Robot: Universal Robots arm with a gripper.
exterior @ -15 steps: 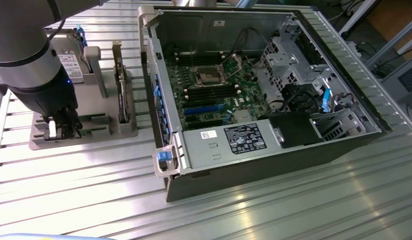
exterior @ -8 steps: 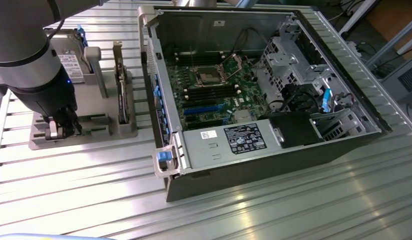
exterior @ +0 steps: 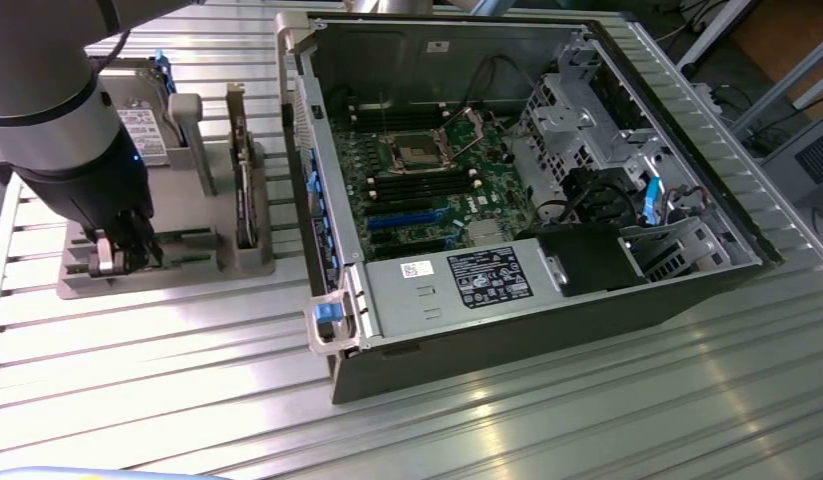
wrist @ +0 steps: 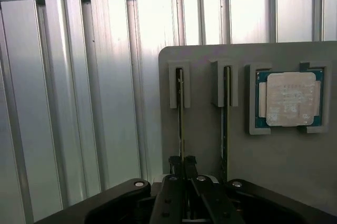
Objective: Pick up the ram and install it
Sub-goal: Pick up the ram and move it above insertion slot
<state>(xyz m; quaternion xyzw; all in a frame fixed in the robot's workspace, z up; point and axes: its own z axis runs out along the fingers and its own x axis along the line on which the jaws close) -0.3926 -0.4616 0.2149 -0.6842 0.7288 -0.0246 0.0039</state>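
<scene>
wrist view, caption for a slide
Black gripper closed on the thin green ram stick edge-on in its grey holder, beside a square silver processor chip.

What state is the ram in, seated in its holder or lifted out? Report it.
Seated: the ram stands on edge in the gray holder's slot, with the gripper shut on it.

A robotics lab or workshop: a ribbed aluminium-profile bench (exterior: pixel 585 420) carries an opened desktop computer case (exterior: pixel 425 365) and a grey parts fixture (exterior: pixel 198 270), under a robot arm (exterior: pixel 44 110).
</scene>
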